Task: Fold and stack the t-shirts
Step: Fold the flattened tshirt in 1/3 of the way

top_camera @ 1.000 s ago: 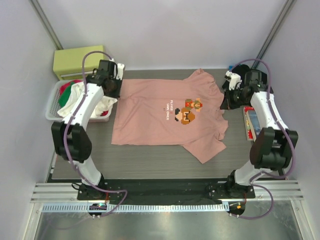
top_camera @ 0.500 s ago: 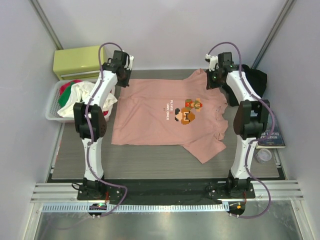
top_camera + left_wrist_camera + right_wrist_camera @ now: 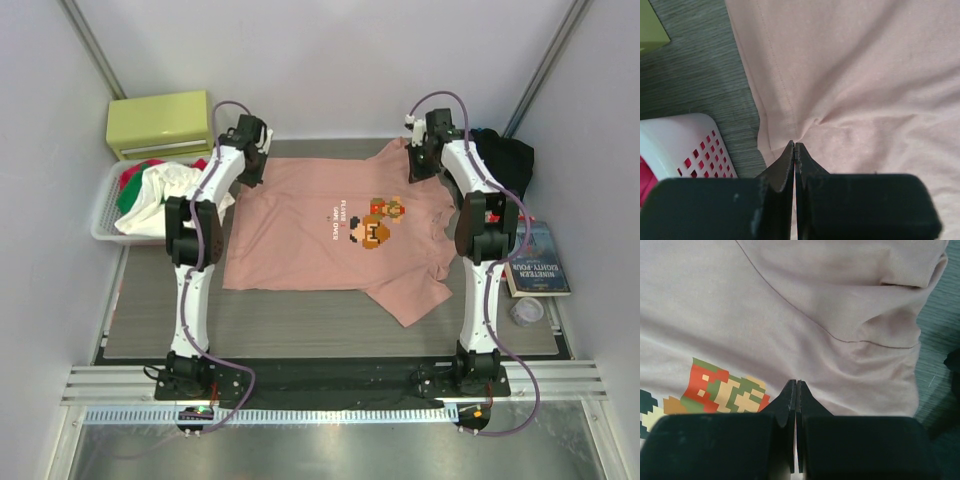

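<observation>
A salmon-pink t-shirt (image 3: 320, 235) lies spread flat on the table, its pixel-character print (image 3: 380, 220) facing up. A black t-shirt (image 3: 508, 155) sits bunched at the far right corner. My left gripper (image 3: 250, 172) is shut, its tips just above the far left hem corner. In the left wrist view the pink cloth (image 3: 865, 75) puckers below the gripper (image 3: 795, 144). My right gripper (image 3: 412, 172) is shut, with its tips above the far shoulder near the sleeve. The right wrist view shows this gripper (image 3: 796, 381) hovering over the shirt (image 3: 790, 300) beside the print (image 3: 725, 390).
A white basket (image 3: 103, 228) holding loose clothes stands at the left edge of the table; its rim (image 3: 690, 130) is close to the left gripper. Behind it is a green box (image 3: 160, 122). At the right lie a book (image 3: 538, 260) and a small clear cup (image 3: 526, 310).
Both arms swung in from the table's sides to the shirt's far edge: the left from beside the basket, the right from the black t-shirt. Both grippers stayed shut.
</observation>
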Robot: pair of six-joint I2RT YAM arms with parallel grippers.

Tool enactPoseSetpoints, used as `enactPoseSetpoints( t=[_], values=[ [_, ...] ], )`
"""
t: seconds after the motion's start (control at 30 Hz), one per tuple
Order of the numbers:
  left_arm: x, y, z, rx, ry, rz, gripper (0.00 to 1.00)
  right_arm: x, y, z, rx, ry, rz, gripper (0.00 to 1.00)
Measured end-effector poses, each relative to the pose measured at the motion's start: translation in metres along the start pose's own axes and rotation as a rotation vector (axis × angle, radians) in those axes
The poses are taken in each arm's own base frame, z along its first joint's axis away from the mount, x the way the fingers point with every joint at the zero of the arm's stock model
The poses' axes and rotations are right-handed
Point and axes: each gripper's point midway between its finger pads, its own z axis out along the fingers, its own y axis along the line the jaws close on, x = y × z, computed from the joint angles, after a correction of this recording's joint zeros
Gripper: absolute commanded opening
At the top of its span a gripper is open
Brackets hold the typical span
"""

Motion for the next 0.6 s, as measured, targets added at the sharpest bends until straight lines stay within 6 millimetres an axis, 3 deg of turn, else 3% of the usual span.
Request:
enactPoseSetpoints(
  t=[0.4,0.6],
  values=[
    [0.012,-0.003,0.022,0.022,0.047,-0.003,0.0,0.009,0.007,0.012,-0.021,0.02,0.004,0.01],
    [0.023,-0.006,0.028,0.051,0.073,-0.017,0.0,0.036,0.014,0.027,-0.046,0.077,0.021,0.01]
  ],
)
